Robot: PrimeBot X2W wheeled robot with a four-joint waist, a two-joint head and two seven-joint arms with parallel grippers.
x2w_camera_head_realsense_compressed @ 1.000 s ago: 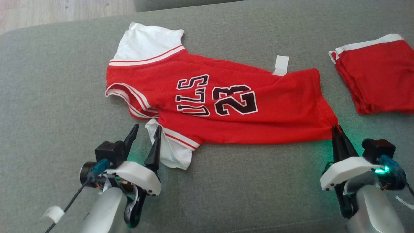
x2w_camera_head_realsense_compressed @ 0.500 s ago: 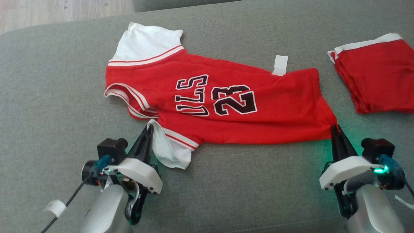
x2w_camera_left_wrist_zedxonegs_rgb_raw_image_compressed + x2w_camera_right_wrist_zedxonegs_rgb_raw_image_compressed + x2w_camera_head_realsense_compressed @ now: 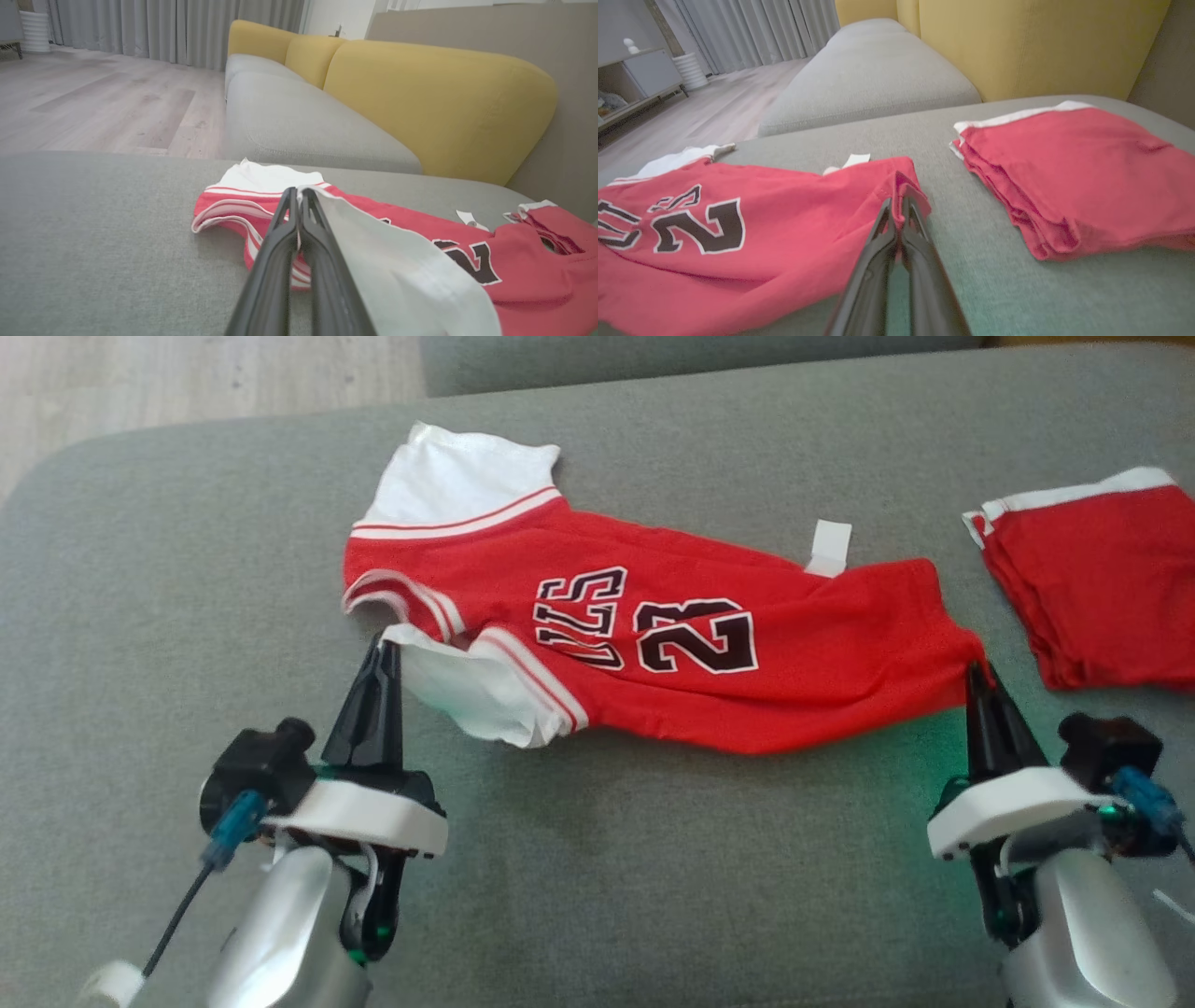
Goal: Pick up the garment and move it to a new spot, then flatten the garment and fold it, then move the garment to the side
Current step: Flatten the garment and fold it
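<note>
Here left tool [image 3: 384,651] and right tool [image 3: 975,672], pointing forward, pinch the jersey [image 3: 803,658].

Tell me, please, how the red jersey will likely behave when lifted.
Probably floppy: the red jersey sags between the left gripper and right gripper, both shut on its near edge. Likely light, since fingertip pinches alone raise that edge. It may crease; wrinkles show.

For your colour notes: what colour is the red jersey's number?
The number 23 on the red fabric jersey is black, outlined white; clearest in head view.
</note>
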